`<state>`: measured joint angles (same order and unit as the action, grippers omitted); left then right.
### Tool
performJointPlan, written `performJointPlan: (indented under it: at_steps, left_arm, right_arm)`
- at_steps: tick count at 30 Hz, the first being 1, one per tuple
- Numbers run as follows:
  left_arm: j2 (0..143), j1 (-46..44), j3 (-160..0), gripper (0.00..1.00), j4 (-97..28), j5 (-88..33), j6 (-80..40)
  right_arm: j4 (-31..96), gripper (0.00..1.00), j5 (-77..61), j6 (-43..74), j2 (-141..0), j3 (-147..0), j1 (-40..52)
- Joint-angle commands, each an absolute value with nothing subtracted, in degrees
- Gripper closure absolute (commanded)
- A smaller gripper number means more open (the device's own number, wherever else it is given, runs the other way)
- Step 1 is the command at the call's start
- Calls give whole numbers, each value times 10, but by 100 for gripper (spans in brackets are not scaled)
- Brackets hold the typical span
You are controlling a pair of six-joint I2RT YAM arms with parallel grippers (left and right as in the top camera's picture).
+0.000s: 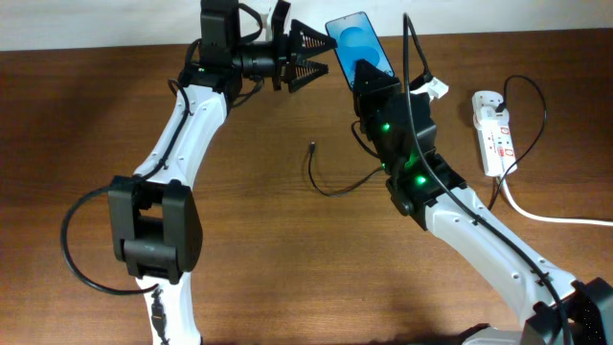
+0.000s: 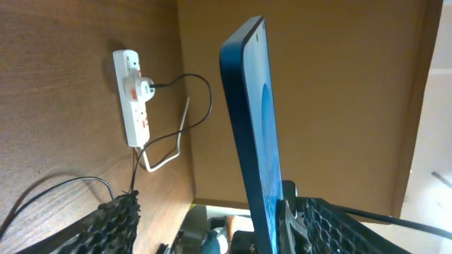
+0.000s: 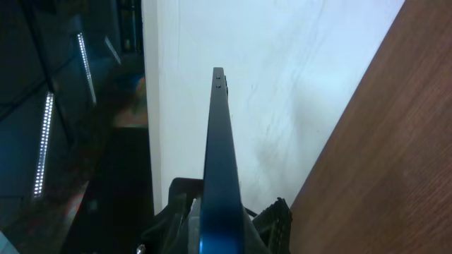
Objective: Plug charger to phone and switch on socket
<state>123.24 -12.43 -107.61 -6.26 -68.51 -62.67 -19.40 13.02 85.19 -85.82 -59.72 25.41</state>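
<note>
Phone (image 1: 358,40) base behind right end effector (image 1: 370,79)

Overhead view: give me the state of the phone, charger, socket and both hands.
phone: screen lit, held flat above the table
charger: tip loose on the table, not in the phone
socket: adapter plugged in, switch position unreadable
right hand: shut on the phone
left hand: open beside the phone
</note>
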Motion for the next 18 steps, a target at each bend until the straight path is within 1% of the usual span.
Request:
performJointPlan:
  at_steps: [1,4,5,9,10,12,16,18]
  left_arm:
    - [1229,-123,-1082,27,-60,-676,-639]
    - [1229,-123,-1082,36,-60,-671,-665]
    - [1229,-123,-1082,41,-59,-669,-668]
    - [1229,-123,-1082,50,-38,-666,-675]
    - [1229,-123,-1082,55,-34,-664,-679]
    - [1229,-124,-1082,62,-34,-654,-679]
    - [1229,-130,-1082,63,-34,-650,-679]
    - [1229,-135,-1082,62,-35,-647,-679]
  right_arm:
    - [-204,96,129,850,-863,-605,271]
    - [-205,96,126,883,-883,-605,278]
    - [-208,96,126,902,-891,-605,282]
    - [-233,96,122,910,-908,-605,292]
    - [-234,96,122,910,-909,-605,293]
    - [-234,96,122,922,-912,-605,296]
    - [-245,96,121,937,-913,-605,296]
    - [-260,96,103,937,-914,-605,296]
